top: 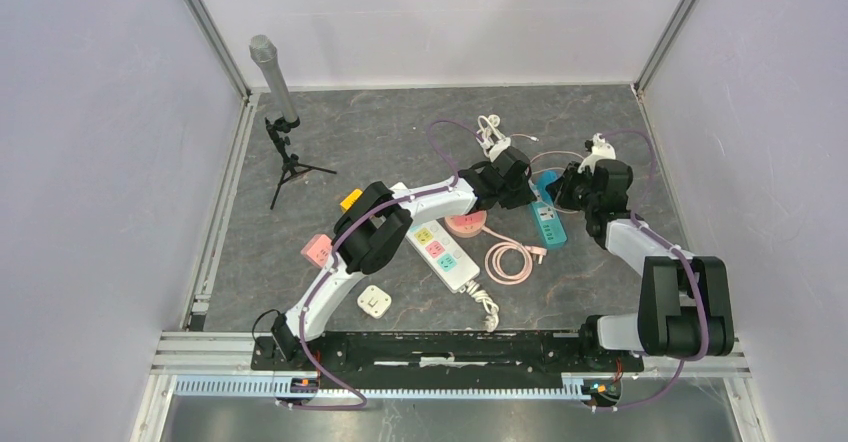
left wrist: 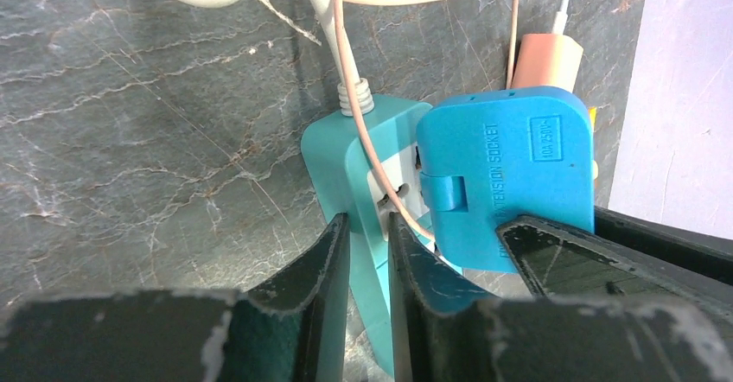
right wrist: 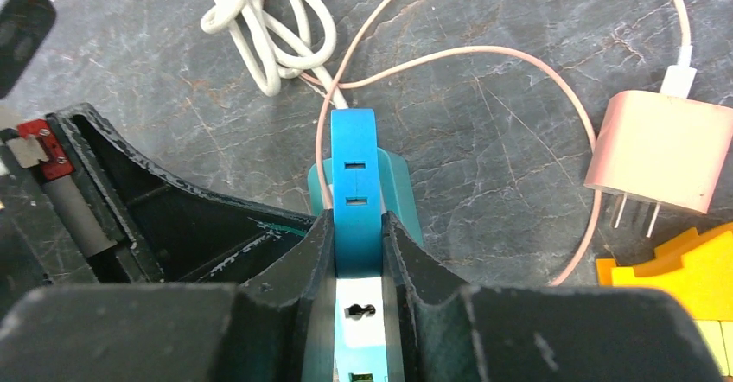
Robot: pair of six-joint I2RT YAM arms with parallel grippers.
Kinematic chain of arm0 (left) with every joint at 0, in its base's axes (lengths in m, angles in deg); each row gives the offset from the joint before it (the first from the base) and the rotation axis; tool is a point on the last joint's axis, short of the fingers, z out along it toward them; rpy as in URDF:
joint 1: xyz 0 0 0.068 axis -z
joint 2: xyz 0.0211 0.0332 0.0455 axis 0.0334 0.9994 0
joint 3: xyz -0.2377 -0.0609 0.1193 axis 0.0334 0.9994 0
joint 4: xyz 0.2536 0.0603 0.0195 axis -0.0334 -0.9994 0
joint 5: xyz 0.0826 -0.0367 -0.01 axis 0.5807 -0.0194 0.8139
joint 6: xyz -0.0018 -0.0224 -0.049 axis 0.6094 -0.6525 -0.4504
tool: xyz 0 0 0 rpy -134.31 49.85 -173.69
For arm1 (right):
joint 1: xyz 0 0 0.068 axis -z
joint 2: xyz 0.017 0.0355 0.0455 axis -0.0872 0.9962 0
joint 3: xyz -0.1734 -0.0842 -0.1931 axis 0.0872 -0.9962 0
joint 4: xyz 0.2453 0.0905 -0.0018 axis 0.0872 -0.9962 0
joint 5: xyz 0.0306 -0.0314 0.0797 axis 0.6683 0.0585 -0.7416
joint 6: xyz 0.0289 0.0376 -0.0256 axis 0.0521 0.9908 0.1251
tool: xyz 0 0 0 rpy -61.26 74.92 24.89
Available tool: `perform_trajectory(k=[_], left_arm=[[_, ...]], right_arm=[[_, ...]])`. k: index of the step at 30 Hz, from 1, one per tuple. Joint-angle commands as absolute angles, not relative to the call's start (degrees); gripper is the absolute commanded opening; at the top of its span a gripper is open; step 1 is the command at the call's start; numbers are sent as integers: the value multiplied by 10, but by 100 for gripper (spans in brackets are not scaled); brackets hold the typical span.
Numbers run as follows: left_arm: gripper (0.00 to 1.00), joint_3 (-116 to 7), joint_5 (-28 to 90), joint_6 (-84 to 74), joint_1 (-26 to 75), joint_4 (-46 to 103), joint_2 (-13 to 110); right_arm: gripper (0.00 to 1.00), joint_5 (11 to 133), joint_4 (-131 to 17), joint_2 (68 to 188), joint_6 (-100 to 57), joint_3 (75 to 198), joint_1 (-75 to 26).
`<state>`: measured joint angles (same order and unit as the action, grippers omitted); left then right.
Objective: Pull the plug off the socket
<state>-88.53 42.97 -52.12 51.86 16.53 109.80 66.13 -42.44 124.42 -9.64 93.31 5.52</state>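
A blue block marked "extension socket" (left wrist: 510, 166) stands pressed against a teal body (left wrist: 333, 153) that has a white cord running from its top. My left gripper (left wrist: 370, 222) is shut on the teal body's edge. In the right wrist view, my right gripper (right wrist: 357, 218) is shut on the sides of the blue socket (right wrist: 354, 140), with the teal body (right wrist: 399, 187) behind it. From above, both grippers (top: 515, 187) (top: 580, 187) meet over the teal-blue strip (top: 548, 222). The joint between the two pieces is hidden.
A thin pink cable runs across the teal piece to a pink charger (right wrist: 661, 153). A coiled white cord (right wrist: 268, 28) lies beyond it and a yellow block (right wrist: 674, 270) beside it. Nearer the arm bases are a white power strip (top: 445, 254), a pink cable coil (top: 510, 260) and a white adaptor (top: 374, 301). A microphone tripod (top: 285, 132) stands far left.
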Motion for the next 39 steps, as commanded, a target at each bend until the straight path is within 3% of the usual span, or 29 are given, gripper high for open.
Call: perform_trajectory(k=[1, 13, 20, 24, 32, 35, 39], left_arm=[[25, -875, 431, -528, 527, 96, 1110], [24, -876, 432, -524, 527, 93, 1110], [26, -875, 404, -478, 527, 137, 1087], [33, -881, 398, -444, 527, 138, 1052], [52, -876, 394, -397, 526, 106, 971], [60, -873, 394, -372, 527, 92, 935], [68, -845, 417, -330, 524, 72, 881]], right_arm=[[0, 595, -384, 1240, -58, 959, 68], [0, 590, -371, 1212, -59, 951, 80], [0, 702, -396, 1155, -79, 949, 86], [0, 768, -428, 1167, -73, 960, 91], [0, 728, -454, 1251, -70, 989, 99], [6, 722, -456, 1271, -71, 991, 101], [24, 720, -466, 1300, -74, 1001, 104]])
